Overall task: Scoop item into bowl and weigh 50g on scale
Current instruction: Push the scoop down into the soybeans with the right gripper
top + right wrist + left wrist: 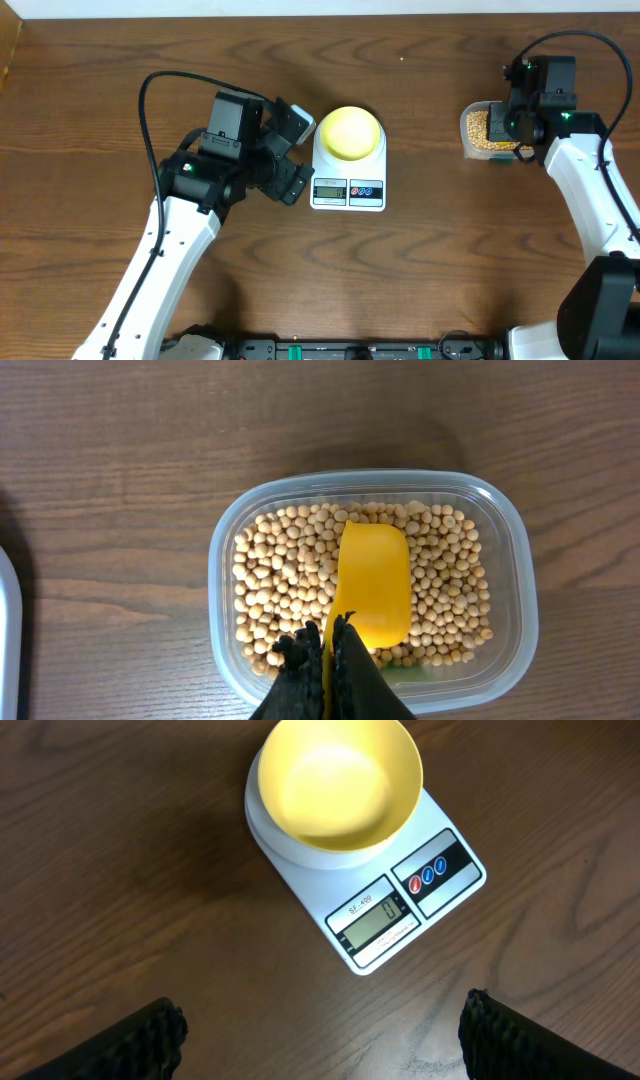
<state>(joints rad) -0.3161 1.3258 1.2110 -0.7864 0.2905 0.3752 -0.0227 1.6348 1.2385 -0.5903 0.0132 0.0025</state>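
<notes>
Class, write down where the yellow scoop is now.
Right wrist view: the yellow scoop sits in the clear tub of beans, handle held by the right gripper, right of the scale.

Scoop [375, 585] handle hidden inside my right gripper [328, 635]; tub [225, 560] near rim partly hidden by its fingers. Left fingers [140, 1040] cropped at frame bottom. Overhead: scale [348, 202] readout too small, tub half under my arm [585, 170].

The left tool [300, 152] angles downward, its fingers [140, 1042] spread wide (nothing between them), and its white forearm trails behind it. The right tool [325, 665] also aims downward, its fingers pinched tight on the yellow scoop [375, 585] just ahead.
</notes>
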